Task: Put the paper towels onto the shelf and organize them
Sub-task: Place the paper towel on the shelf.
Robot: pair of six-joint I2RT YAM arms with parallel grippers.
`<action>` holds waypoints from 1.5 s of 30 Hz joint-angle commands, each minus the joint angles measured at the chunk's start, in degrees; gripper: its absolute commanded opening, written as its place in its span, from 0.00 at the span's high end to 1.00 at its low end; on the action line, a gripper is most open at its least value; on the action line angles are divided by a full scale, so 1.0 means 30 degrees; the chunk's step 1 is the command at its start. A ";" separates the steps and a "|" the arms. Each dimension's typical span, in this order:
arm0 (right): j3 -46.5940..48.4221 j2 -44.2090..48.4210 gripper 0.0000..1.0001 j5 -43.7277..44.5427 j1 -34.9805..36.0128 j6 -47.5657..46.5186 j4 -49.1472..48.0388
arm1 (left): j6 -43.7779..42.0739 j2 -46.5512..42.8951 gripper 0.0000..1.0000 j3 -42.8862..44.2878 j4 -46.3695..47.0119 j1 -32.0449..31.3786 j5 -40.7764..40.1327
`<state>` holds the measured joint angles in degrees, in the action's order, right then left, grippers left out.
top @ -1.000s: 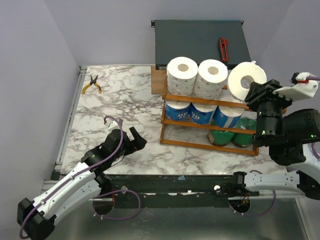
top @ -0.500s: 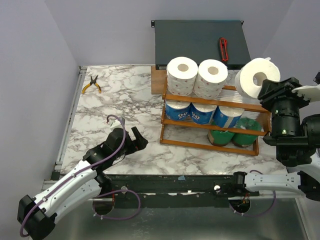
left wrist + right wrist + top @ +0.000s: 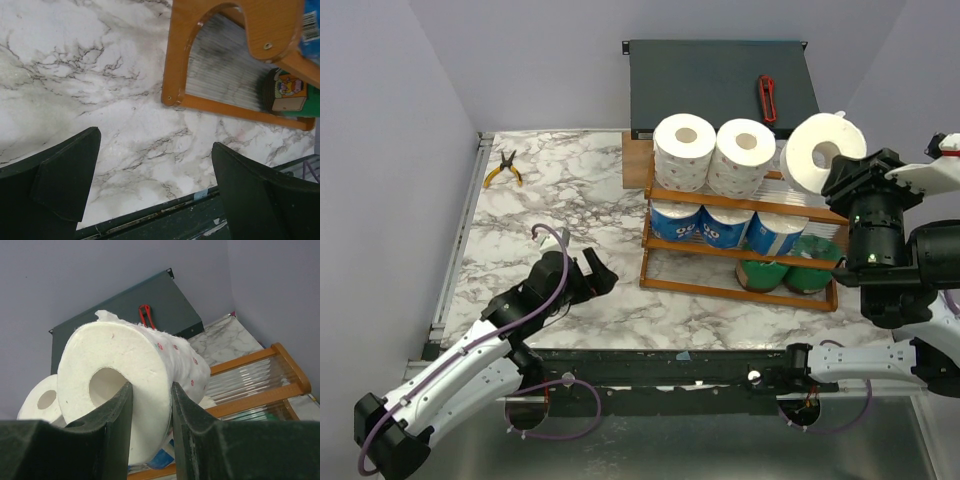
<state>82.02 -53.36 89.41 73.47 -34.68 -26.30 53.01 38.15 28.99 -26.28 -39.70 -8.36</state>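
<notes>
The shelf (image 3: 740,246) stands at the table's right. Its top tier holds two bare white rolls (image 3: 684,152), the middle tier three blue-wrapped rolls (image 3: 726,228), the bottom tier green-wrapped rolls (image 3: 808,277). My right gripper (image 3: 838,172) is shut on a third white roll (image 3: 818,152), one finger in its core and one on its outside, holding it tilted above the right end of the top tier. In the right wrist view the roll (image 3: 135,385) fills the fingers (image 3: 114,415). My left gripper (image 3: 597,272) is open and empty, low over the marble left of the shelf.
A flat dark grey box (image 3: 720,85) with a red tool (image 3: 766,97) on it lies behind the shelf. Yellow-handled pliers (image 3: 504,168) lie at the table's far left. The left wrist view shows the shelf's end frame (image 3: 220,60) and the table's front edge (image 3: 165,220).
My right gripper has carried the white roll up and a little right, then back left, over the shelf's right end. My left gripper shifted slightly.
</notes>
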 commanded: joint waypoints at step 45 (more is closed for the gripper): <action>-0.3942 0.2735 0.79 0.3993 0.0470 0.0795 -0.1910 | -2.0406 1.0507 0.01 1.0824 2.2076 -0.7445 0.8572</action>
<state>70.98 -46.15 89.41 74.32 -33.04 -30.04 0.25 66.30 58.26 33.43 -61.39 11.05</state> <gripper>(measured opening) 0.333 0.986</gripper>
